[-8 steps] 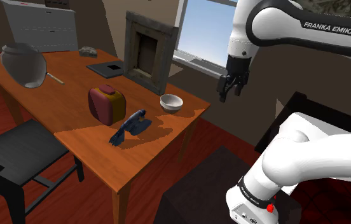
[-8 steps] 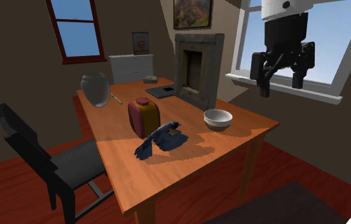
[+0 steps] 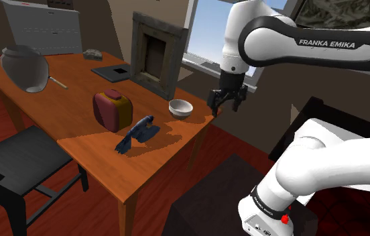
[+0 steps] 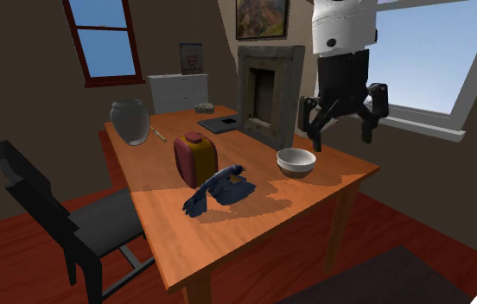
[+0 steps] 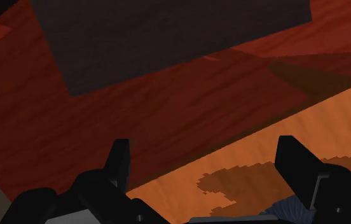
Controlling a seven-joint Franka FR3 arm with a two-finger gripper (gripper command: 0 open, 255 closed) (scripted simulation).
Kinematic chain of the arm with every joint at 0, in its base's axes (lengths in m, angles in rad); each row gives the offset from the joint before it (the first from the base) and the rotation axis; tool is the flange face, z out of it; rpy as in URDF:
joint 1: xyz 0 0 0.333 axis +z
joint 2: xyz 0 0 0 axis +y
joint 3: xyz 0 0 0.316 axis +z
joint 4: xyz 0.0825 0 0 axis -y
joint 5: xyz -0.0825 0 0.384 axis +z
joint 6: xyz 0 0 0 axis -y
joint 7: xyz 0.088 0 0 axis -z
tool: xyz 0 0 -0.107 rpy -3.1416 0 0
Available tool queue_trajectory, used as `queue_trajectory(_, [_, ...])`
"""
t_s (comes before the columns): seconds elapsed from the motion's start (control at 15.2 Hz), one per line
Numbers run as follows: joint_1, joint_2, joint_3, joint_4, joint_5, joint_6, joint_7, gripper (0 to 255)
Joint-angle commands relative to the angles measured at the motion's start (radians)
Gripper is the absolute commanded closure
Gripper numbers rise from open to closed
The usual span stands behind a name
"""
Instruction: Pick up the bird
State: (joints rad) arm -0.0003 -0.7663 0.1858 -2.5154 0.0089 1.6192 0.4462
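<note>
Shoulder view first: the bird (image 3: pixel 137 133), dark blue, lies on the orange table (image 3: pixel 63 107) just below the middle of the frame, in front of a red-and-yellow canister (image 3: pixel 112 109). To its right sits a white bowl (image 3: pixel 180 108). The gripper (image 3: pixel 225 107) hangs right of that bowl, off the table's right corner, pointing down, well apart from the bird and holding nothing.

Over to the second exterior view: the bird (image 4: pixel 219 188) is at centre frame, resting on the table (image 4: pixel 332 186), with the canister (image 4: pixel 196 159) just behind it and the bowl (image 4: pixel 296 161) to the right. The gripper (image 4: pixel 341 134) hovers above and slightly right of the bowl, its jaws spread wide with empty air between them.

Now the wrist view: the gripper (image 5: pixel 207 162) looks down with its two black fingers (image 5: pixel 120 162) standing far apart. Between and beyond them runs the table's edge (image 5: pixel 333 121), then red wooden floor (image 5: pixel 53 127) and a dark rug (image 5: pixel 168 44).

So, the score: nothing grasped, nothing lifted. By my reading the approach is only partly made. What remains is to travel across past the bowl to the bird, come down over it, close on it and raise it clear.
</note>
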Motion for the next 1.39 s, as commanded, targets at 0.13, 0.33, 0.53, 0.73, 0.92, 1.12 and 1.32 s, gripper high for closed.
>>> queue_trajectory(0.13, [-0.015, 0.092, 0.112, 0.005, 0.057, 0.111, 0.201, 0])
queue_trajectory(0.33, [-0.038, 0.182, 0.192, 0.026, 0.075, 0.196, 0.344, 0])
queue_trajectory(0.53, [-0.071, 0.287, 0.270, 0.063, 0.070, 0.277, 0.492, 0])
queue_trajectory(0.73, [-0.112, 0.406, 0.346, 0.117, 0.035, 0.349, 0.649, 0])
queue_trajectory(0.92, [-0.155, 0.539, 0.414, 0.187, -0.034, 0.406, 0.820, 0])
queue_trajectory(1.12, [-0.187, 0.686, 0.465, 0.272, -0.138, 0.441, 1.003, 0])
queue_trajectory(1.32, [-0.188, 0.839, 0.481, 0.373, -0.263, 0.449, 1.188, 0])
